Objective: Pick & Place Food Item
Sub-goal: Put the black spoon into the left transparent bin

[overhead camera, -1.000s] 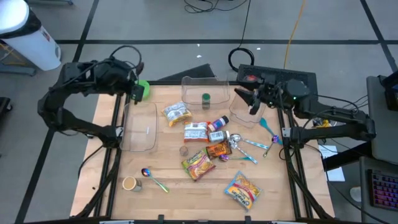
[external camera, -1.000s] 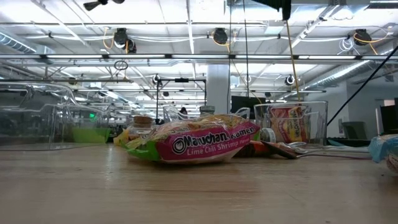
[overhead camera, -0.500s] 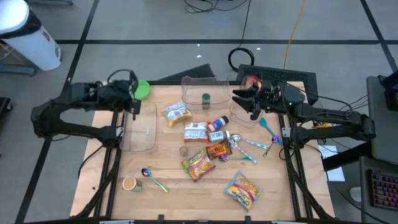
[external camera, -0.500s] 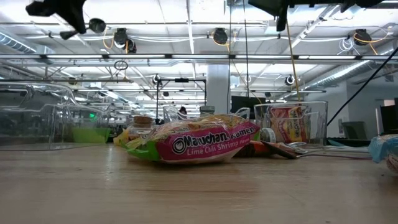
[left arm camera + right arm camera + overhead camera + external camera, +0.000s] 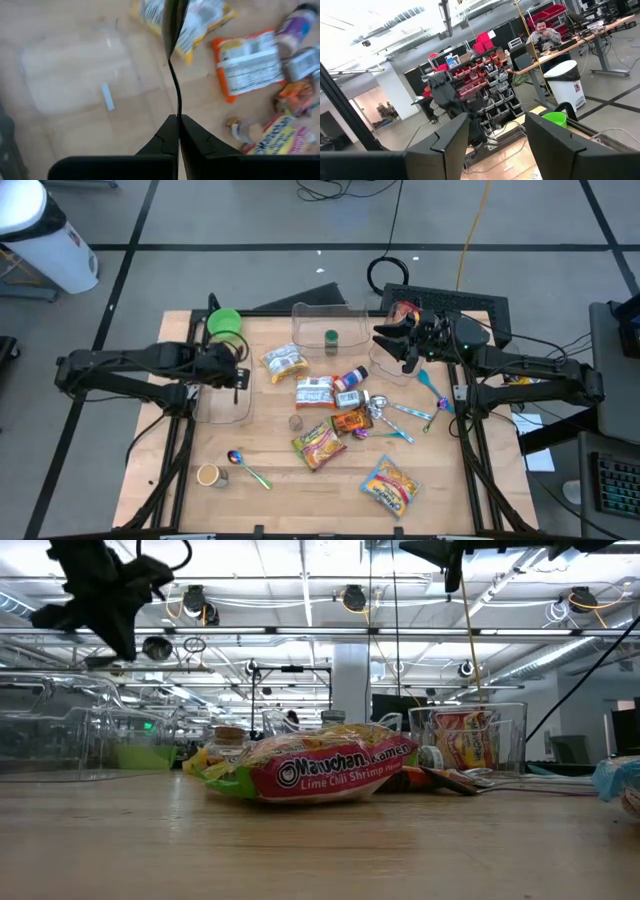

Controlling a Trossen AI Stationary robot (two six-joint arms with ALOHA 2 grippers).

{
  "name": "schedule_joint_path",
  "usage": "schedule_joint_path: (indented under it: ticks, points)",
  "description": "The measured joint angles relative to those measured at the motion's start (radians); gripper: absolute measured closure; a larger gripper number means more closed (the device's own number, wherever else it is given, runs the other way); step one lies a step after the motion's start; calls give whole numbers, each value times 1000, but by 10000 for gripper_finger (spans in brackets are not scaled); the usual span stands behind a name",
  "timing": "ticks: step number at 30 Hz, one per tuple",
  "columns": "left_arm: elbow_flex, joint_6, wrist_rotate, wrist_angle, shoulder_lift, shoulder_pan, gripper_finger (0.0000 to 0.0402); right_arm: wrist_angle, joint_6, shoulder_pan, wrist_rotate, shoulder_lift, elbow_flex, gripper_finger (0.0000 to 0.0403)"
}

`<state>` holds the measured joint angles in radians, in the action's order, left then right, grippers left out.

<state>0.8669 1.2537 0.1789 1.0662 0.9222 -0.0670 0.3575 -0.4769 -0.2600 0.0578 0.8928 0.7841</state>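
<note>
Moved: the left gripper (image 5: 238,376) has swung from beside the green bowl (image 5: 223,323) in over the table, and now hangs above the clear tray (image 5: 212,398) at the left side, fingers pressed together, a thin spoon between them. The right gripper (image 5: 404,347) has held its place.

Right gripper: raised over the far right of the table, above a clear tub (image 5: 388,362); fingers (image 5: 451,137) stand apart with nothing between them.

Food items, mid-table: white-and-yellow packet (image 5: 284,362), orange-edged packet (image 5: 314,391), small bottle (image 5: 351,380), ramen packet (image 5: 318,444) at the near centre, blue-and-yellow packet (image 5: 388,485) near right.

Other: clear bin (image 5: 327,325) at the far centre holding a green-capped jar (image 5: 331,337); spoons (image 5: 405,410) at right; spoon (image 5: 244,466) and a small cup (image 5: 208,474) near left.
</note>
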Motion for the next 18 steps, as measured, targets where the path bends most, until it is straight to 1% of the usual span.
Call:
schedule_joint_path:
  ticks: [4, 9, 12, 18]
  points:
    - [-64, 46, -22, -25, 0, 10, 397, -17, 4, 0, 0, 0, 0, 218]
    - [-100, 59, -25, -25, 0, 8, 399, -43, 6, 0, 0, 1, 0, 218]
    - [-118, 61, -36, -25, 0, -10, 396, -48, 8, 0, 0, 1, 0, 220]
    - [-177, 53, -100, -65, 0, -69, 396, -49, 10, 0, 0, 2, 0, 223]
